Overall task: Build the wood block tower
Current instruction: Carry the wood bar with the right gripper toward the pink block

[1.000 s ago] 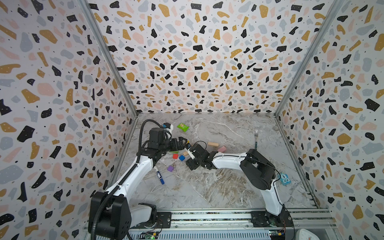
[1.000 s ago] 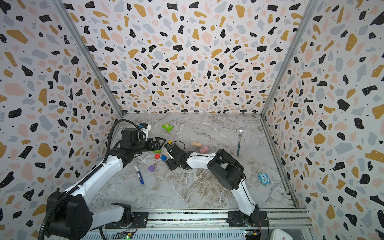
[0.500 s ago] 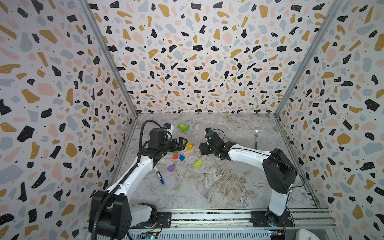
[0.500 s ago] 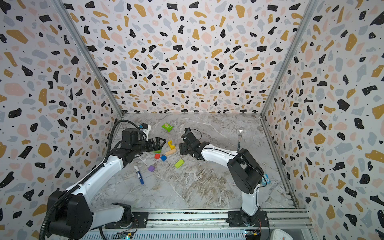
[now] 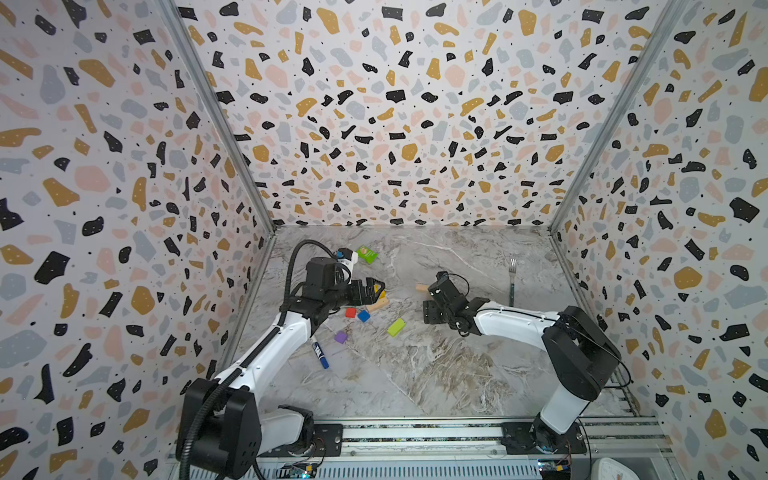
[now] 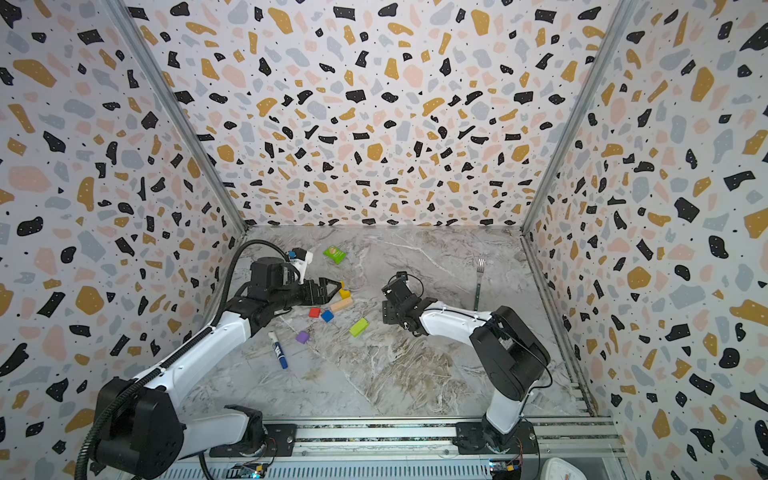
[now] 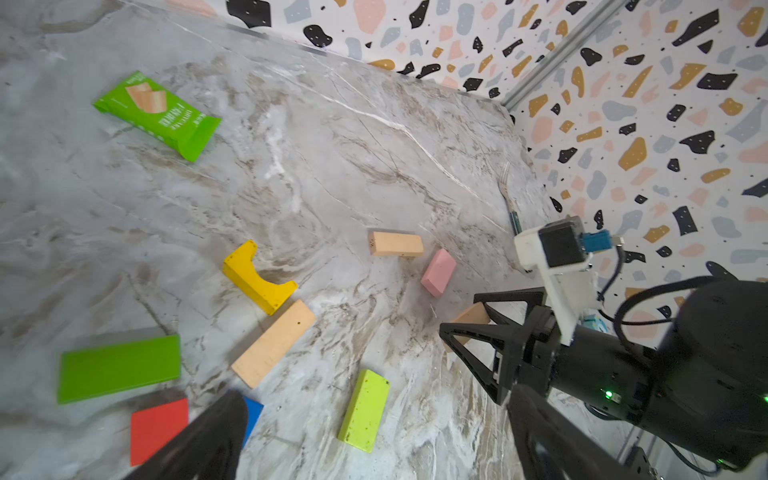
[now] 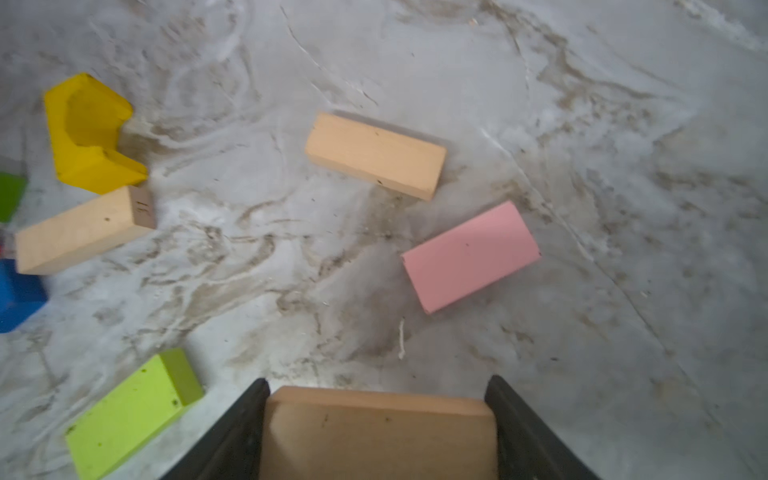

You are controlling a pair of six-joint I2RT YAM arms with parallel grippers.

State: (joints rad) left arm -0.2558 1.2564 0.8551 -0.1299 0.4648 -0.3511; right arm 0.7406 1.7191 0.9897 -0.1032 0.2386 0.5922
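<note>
The wood blocks lie singly on the marble table, none resting on another, so no tower stands. My right gripper is shut on a tan block, held just above the table right of the cluster. Ahead of it lie a tan bar, a pink bar, a lime bar, a second tan bar and the yellow arch. My left gripper hangs open over the yellow arch, near the red cube, blue cube and purple cube. A dark green bar lies beside them.
A green snack packet lies at the back left. A blue-capped marker lies by the left arm. A fork lies at the right, close to the wall. Patterned walls close in three sides.
My right gripper has pulled away from the block cluster toward the right with the tan block in it, uncovering the lime bar. The left arm has moved slightly to the right.
</note>
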